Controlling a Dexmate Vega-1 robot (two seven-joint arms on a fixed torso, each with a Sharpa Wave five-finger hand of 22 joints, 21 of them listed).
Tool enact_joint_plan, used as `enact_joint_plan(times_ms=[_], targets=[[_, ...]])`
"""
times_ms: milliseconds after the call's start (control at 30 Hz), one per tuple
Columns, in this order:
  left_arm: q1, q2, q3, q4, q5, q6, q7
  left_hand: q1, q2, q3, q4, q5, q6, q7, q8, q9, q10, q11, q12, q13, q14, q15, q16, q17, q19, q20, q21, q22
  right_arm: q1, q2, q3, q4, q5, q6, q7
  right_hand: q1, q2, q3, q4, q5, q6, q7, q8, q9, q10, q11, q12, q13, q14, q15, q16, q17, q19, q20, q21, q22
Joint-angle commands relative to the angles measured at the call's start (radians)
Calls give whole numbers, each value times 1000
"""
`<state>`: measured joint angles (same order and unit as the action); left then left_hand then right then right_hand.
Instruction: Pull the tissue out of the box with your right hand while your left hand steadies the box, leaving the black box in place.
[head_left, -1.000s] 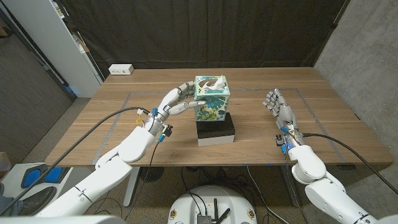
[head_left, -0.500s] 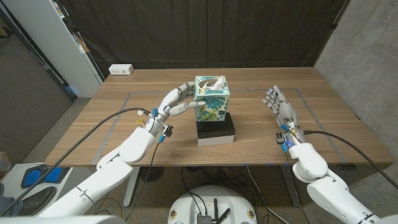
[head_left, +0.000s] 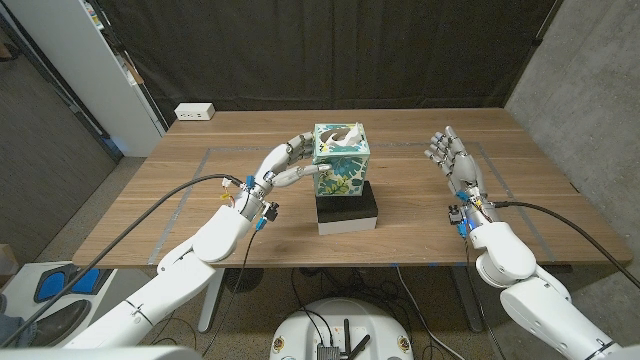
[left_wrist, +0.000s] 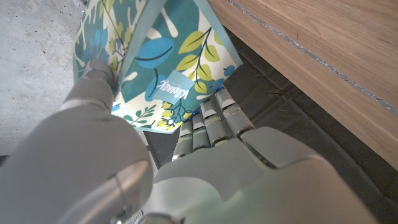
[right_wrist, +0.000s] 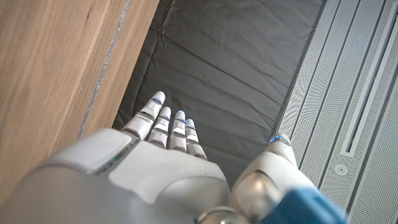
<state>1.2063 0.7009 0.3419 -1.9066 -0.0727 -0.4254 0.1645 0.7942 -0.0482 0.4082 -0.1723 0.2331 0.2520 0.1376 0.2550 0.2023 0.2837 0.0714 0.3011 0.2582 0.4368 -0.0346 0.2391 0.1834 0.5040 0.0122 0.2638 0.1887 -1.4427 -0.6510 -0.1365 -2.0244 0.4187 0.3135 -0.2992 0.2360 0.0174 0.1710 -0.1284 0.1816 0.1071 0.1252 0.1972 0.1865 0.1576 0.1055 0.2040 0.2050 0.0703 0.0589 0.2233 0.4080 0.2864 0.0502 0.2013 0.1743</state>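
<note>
Poking from the top of the tissue box (head_left: 341, 158), the tissue (head_left: 347, 131) sits untouched, well off to the inner side of your right hand (head_left: 452, 160), which holds nothing, fingers apart. Your left hand (head_left: 283, 166) grips the box, fingers touching its side. Box is held above the black box (head_left: 348, 211), just beside that hand, over the wooden table (head_left: 180, 200).

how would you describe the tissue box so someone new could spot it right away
Look to the middle of the wooden table, where a black box sits. The tissue box is held up above it, teal with leaf prints, white tissue poking out, left hand gripping its side.
</note>
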Motion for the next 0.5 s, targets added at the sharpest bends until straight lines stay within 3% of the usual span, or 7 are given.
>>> enact_joint_plan(times_ms=[33, 300, 500], targets=[[-7, -4, 5, 11, 5, -10, -3, 46, 52, -2, 4, 8, 11, 30, -3, 4, 6, -2, -3, 4, 1, -4, -5, 5, 28, -23, 0, 3, -19, -12, 43, -78, 14, -44, 1, -1, 4, 1, -5, 1, 7, 14, 5, 2, 4, 4, 6, 1, 9, 4, 3, 2, 4, 1, -1, 2], [-11, -5, 10, 18, -8, -7, -12, 49, 54, -2, 3, 9, 12, 27, -4, 4, 7, -2, -3, 5, 0, -4, -6, 6, 27, -21, -1, 3, -11, 4, 62, -111, 25, -54, -4, -1, 5, 1, -5, 1, 11, 15, 6, 3, 5, 3, 6, 1, 10, 5, 3, 2, 5, 2, -1, 2], [-10, -7, 10, 19, -5, -9, -7, 51, 55, -3, 3, 9, 16, 26, -4, 5, 9, -5, -4, 5, 1, -4, -7, 6, 28, -21, -1, 3, -11, -11, 85, -140, 15, -72, 6, -2, 6, 1, -5, 1, 12, 14, 7, 3, 5, 4, 6, 1, 8, 6, 2, 2, 4, 2, -1, 2]])
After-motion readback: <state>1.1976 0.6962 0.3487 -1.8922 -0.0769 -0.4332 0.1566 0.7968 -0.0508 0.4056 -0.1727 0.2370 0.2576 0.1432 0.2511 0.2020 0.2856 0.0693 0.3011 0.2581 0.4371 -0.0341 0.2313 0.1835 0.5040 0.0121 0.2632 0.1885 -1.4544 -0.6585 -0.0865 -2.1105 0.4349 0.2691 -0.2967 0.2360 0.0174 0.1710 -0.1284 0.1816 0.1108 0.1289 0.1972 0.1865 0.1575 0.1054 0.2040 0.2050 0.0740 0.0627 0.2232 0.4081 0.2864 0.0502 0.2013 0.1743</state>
